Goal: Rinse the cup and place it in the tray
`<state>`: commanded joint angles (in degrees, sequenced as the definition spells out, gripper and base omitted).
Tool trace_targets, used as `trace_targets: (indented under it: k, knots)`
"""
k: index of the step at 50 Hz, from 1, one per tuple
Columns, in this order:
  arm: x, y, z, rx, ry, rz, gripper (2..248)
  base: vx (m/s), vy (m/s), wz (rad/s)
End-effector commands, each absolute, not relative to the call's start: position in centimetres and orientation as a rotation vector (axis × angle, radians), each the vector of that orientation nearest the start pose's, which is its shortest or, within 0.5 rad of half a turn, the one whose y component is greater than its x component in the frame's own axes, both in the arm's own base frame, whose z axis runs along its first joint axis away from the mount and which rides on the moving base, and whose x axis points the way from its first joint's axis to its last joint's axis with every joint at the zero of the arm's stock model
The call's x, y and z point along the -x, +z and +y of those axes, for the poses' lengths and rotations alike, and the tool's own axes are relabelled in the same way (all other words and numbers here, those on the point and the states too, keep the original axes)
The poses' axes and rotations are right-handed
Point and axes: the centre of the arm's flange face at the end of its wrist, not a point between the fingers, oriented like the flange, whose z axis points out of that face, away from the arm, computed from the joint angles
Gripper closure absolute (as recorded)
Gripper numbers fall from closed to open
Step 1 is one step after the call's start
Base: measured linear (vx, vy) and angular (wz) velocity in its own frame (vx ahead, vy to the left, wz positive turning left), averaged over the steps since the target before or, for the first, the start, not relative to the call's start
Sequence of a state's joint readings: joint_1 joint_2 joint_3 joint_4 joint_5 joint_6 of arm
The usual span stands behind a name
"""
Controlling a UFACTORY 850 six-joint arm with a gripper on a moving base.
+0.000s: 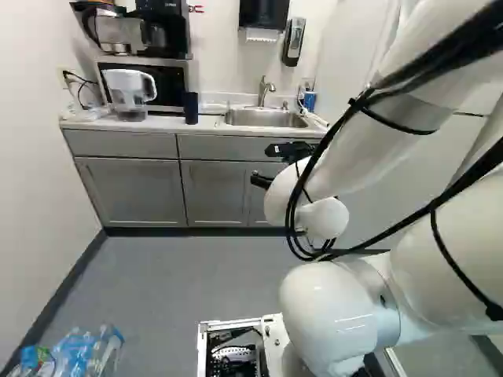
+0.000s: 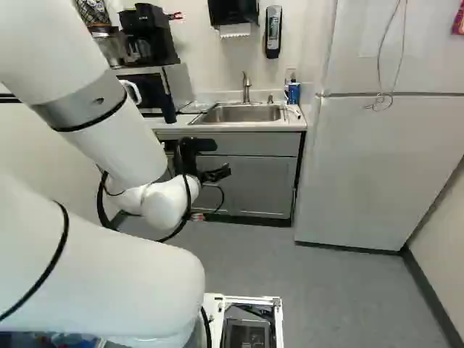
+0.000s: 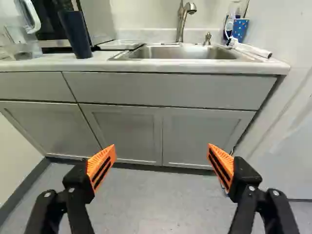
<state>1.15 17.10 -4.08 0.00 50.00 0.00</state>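
Pincer (image 2: pixel 219 174) open, orange ribbed pads (image 3: pixel 102 165) well apart, cabinet fronts and grey floor visible between them. I'm in front of the counter (image 3: pixel 161 66), below its top.

Cup: I read it as the tall navy tumbler (image 3: pixel 75 34), smooth, round, narrowing toward the base, standing upright on the pale worktop. Its inside is hidden from my wrist, so contents: can't tell. Tray: likely the thin, flat, light rectangular piece (image 3: pixel 118 45) lying on the counter between cup and sink.

Sink (image 3: pixel 183 52): brushed metal, rectangular basin, rounded corners, rim set into the worktop. Shiny curved faucet (image 3: pixel 182 19) at its back edge. White-handled brush (image 3: pixel 251 49) lies at the sink's far side from the cup. Blue cup with pale dots (image 3: pixel 240 29) stands near it, beside a clear bottle (image 3: pixel 234 9).

Pitcher (image 1: pixel 130 90): clear body, white handle and top, on the counter in front of the dark-fronted microwave (image 1: pixel 161 82). Glass carafe (image 1: pixel 115 33) above, on the microwave; its fill is unclear.

Cabinets (image 3: pixel 122 129): flat grey, recessed-panel doors. Clear plastic bottles (image 1: pixel 90 351), some bluish, bunched on the floor at the near left of the left base view.
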Motion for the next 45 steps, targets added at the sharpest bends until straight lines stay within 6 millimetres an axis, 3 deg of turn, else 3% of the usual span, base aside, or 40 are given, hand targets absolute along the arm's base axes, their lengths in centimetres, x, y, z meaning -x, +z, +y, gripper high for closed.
trace_targets:
  k: [45]
  knots:
    - [-32.8, 40.7, 0.6, 2.466, -1.929, -0.022, 3, 0.0, 0.0, 0.0]
